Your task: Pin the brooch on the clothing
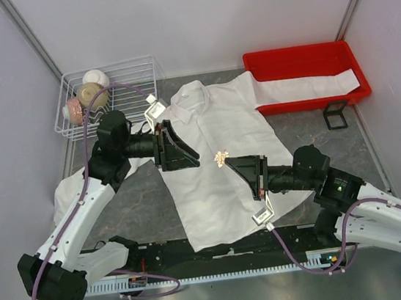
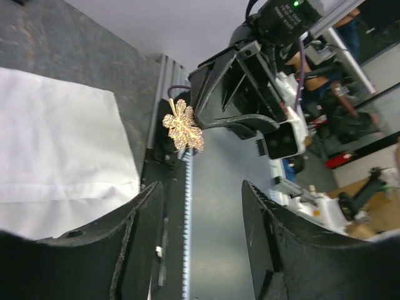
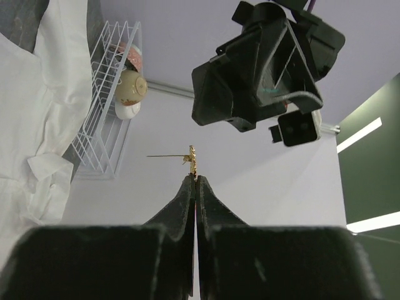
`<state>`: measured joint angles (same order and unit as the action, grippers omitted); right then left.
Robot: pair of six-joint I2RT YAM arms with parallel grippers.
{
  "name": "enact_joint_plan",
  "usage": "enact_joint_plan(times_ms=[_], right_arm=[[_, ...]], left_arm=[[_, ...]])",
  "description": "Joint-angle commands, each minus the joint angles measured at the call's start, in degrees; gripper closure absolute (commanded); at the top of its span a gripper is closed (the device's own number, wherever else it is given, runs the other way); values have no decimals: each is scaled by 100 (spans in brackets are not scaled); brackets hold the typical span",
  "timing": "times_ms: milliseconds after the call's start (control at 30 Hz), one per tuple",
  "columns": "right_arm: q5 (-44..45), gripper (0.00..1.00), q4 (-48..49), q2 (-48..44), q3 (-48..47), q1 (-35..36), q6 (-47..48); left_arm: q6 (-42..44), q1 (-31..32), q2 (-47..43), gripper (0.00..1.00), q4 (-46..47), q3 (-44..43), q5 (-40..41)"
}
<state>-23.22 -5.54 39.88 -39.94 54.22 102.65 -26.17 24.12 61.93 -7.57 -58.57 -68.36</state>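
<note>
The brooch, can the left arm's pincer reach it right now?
Probably yes. The left pincer is open and points straight at the brooch, which the right pincer holds up above the shirt, with nothing between them.

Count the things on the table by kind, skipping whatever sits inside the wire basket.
White collared fabric shirt: 1
Gold leaf-shaped metal brooch: 1
White wire basket: 1
Red plastic bin: 1
Small black open frame: 1
Total: 5

- The left end effector [image 1: 189, 157], centre-left in the top view, pointed right, its fingers spread apart.
- The right end effector [image 1: 230, 164], at centre, pointed left, fingers pinched together on the brooch [image 1: 221, 158].
- Both arms bent inward, their tips close together.
</note>
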Motion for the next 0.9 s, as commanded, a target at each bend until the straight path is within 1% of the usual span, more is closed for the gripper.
enact_joint_plan(times_ms=[0, 67, 167, 300, 467, 600, 867], right_arm=[[-578, 100, 395, -112, 197, 19, 809], [-630, 100, 431, -103, 215, 19, 862], [-727, 100, 440, -68, 206, 19, 949], [-780, 100, 317, 11, 180, 80, 1020], [-807, 100, 194, 55, 136, 150, 1020], [-771, 100, 229, 134, 145, 203, 1038], [-745, 100, 326, 178, 127, 265, 1038]], left_arm=[[-1899, -4, 12, 43, 1232, 275, -363], [-2092, 40, 47, 44, 1328, 406, -319], [-2391, 93, 117, 48, 1591, 609, -248], [-2550, 260, 196, 51, 1987, 697, -169], [-2551, 418, 232, 55, 2023, 645, -151], [-2542, 506, 249, 60, 2093, 645, -108], [-2472, 594, 346, 64, 1997, 645, 15]])
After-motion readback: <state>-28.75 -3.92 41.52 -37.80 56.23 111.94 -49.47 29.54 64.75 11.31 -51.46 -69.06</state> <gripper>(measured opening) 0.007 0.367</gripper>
